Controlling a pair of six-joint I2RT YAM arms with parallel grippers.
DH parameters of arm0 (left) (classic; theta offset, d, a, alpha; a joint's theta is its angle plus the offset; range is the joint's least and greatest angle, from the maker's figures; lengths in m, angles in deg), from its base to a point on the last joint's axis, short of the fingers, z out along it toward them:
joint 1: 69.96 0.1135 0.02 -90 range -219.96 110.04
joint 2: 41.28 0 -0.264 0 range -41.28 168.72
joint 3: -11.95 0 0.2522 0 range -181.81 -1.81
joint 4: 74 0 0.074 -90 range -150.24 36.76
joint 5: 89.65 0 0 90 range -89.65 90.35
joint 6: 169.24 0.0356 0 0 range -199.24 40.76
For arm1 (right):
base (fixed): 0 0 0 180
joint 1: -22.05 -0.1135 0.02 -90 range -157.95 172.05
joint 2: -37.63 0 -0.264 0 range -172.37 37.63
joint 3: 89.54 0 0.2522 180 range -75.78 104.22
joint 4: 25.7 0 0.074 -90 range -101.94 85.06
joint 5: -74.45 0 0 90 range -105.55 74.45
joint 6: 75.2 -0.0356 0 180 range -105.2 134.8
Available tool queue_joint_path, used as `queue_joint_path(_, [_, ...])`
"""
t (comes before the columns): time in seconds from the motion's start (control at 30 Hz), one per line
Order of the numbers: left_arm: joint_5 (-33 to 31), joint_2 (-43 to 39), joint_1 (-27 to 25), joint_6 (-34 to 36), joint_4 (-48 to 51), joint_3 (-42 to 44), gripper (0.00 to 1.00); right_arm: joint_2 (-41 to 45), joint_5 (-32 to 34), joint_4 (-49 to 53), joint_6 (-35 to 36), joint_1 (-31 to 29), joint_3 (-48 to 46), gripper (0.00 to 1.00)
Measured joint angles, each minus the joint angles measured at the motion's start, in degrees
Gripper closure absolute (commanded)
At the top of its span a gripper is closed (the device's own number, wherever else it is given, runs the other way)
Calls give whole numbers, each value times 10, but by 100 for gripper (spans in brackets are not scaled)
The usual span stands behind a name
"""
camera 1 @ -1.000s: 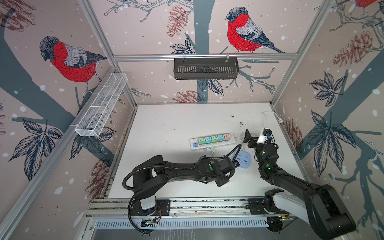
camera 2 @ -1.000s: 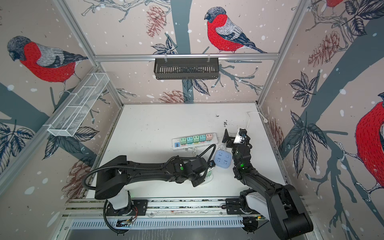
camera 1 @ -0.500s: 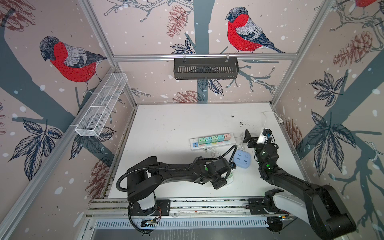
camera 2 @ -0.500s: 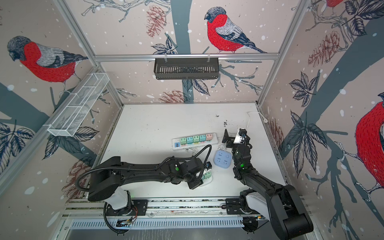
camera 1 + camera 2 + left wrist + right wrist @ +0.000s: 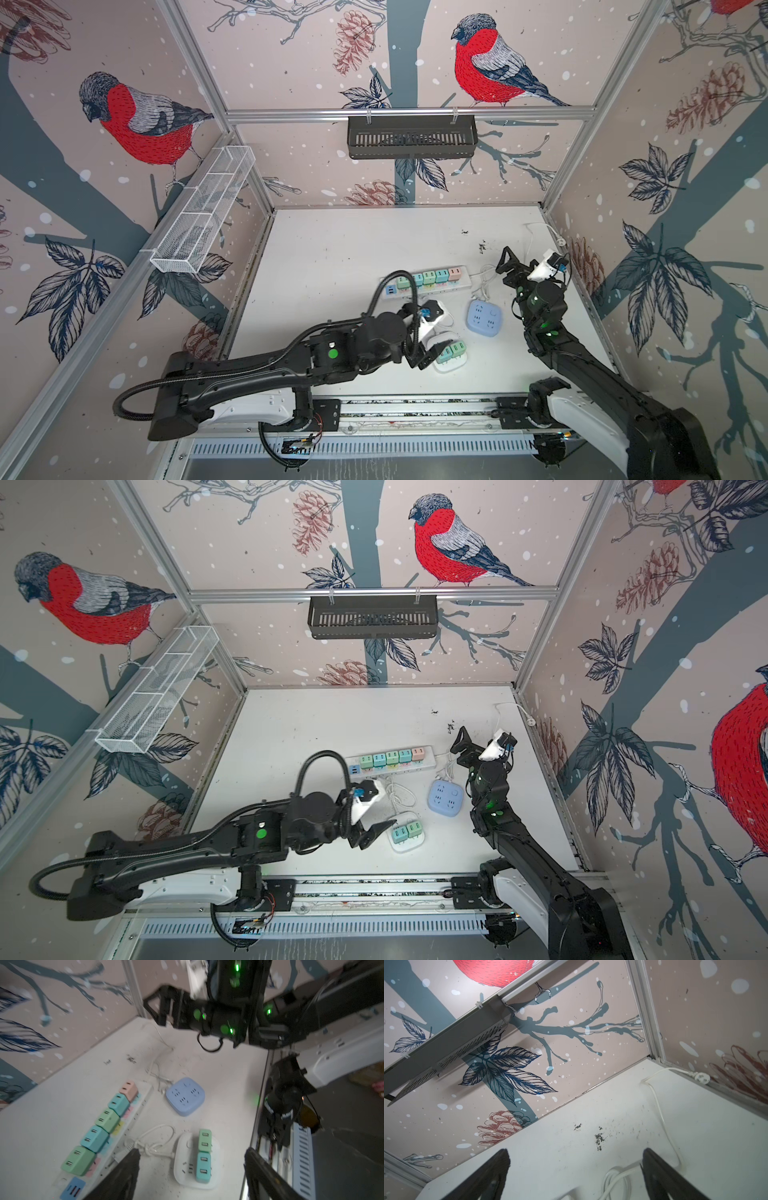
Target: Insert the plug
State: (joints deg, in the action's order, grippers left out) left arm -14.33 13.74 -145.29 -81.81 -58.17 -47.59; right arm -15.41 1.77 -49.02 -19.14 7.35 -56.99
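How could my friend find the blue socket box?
On the white table, find the long power strip full of pastel plugs. Just nearer the camera from its right end lies the blue socket box. It alone is pale blue and has nothing plugged in; the white socket beside it carries two plugs.

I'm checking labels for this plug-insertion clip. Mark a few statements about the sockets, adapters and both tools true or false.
1. The white socket holds two adapters. True.
2. The blue socket has a plug in it. False: all its holes are empty.
3. The left tool is shut on an adapter. False: its jaws stand apart and hold nothing.
4. A pink adapter ends the row on the long strip. True.
5. The right tool grips a white cable. False: it is open and empty.
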Motion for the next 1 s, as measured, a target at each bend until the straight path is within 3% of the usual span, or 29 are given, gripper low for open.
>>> queue_joint_path(0.17, [-54,-120,30,16,-141,164,40,-35,-82,19,-57,-5,11,0])
queue_joint_path(0.33, [-26,-134,50,34,-191,210,83,-39,-93,47,-70,-55,34,1])
queue_joint_path(0.4, [0,-105,50,42,-197,187,91,-25,-75,68,-70,-73,46,0])
queue_joint_path(0.53, [28,-40,50,40,-189,145,94,5,-34,130,-71,-92,69,2])
queue_joint_path(0.77, [11,-30,76,24,-180,153,94,42,-20,280,-97,-201,76,41])
queue_joint_path(0.9, [-27,-44,108,5,-185,176,90,76,-20,358,-109,-280,30,51])
queue_joint_path(1.0, [-48,-51,136,-17,-195,199,88,106,-23,411,-113,-301,-1,57])
